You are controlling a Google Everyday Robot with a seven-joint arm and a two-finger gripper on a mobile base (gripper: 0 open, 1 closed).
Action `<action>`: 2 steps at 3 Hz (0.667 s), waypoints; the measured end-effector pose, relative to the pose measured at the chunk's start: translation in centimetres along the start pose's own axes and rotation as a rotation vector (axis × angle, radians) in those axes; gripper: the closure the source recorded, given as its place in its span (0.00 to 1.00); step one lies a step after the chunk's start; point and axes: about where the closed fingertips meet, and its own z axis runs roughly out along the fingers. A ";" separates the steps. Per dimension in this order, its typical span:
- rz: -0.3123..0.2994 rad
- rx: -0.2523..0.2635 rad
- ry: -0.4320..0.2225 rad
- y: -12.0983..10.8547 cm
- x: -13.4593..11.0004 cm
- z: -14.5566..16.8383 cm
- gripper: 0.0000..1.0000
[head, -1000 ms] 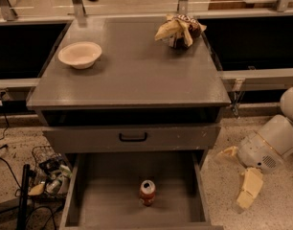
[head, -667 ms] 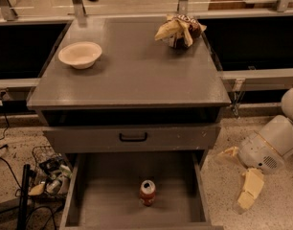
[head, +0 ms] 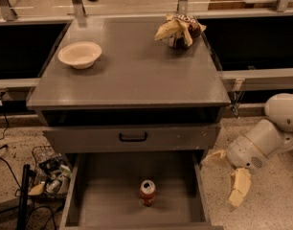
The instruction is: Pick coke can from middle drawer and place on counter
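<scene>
Camera view: I see the middle drawer pulled open.
Coke can: standing on its floor.
Gripper: right of the drawer, jaws spread apart, empty.
Tabletop: holds a bowl.

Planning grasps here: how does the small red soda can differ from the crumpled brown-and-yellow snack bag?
The small red soda can stands upright in the open grey drawer; the crumpled brown-and-yellow snack bag lies on the grey counter top. The can is a smooth cylinder, the bag irregular and wider. Neither is held: the gripper hangs open right of the drawer.
</scene>
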 end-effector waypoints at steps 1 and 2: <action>0.000 0.000 0.000 0.0 0.0 0.0 0.00; -0.019 -0.035 -0.106 -0.4 0.3 -0.3 0.00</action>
